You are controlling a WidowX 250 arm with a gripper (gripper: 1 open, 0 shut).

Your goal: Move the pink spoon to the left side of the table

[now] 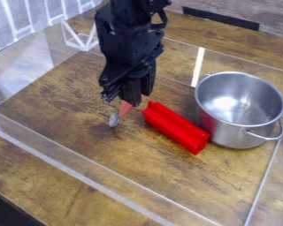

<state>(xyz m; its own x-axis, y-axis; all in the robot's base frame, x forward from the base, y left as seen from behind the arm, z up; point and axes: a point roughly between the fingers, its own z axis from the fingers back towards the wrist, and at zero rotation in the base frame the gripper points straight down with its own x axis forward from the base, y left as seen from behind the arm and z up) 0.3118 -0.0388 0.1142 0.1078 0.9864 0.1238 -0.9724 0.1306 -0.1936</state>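
The table (61, 124) is a dark wood-grain surface edged by low clear walls; treat its left side as the target zone, which appears free of objects in this view.

The steel pot (240, 108) stands at the right, upright and well apart from the working area. Beside it on the left lies the red block (176, 126), set diagonally; do not confuse it with the task item.

The arm comes down near-vertically just left of the block. The pincer (126, 101) is narrowed onto the pink spoon (118, 112). You see the pink handle gripped between the jaws at its upper end and the silver bowl hanging below. Whether the bowl tip touches the table or hangs just clear cannot be determined from this view.

Handling notes for the spoon:
- Expect it to be light and rigid; it likely does not flex under grip.
- The thick plastic handle is the correct hold point. It offers more surface and probably more friction than the bowl.
- Avoid the metal bowl: it looks smooth, curved and likely slippery.
- With the hold at one end, the bowl end can swing or pivot. Keep travel smooth and keep clear of the red block.
- The item is not fragile, but it can skid if released from height
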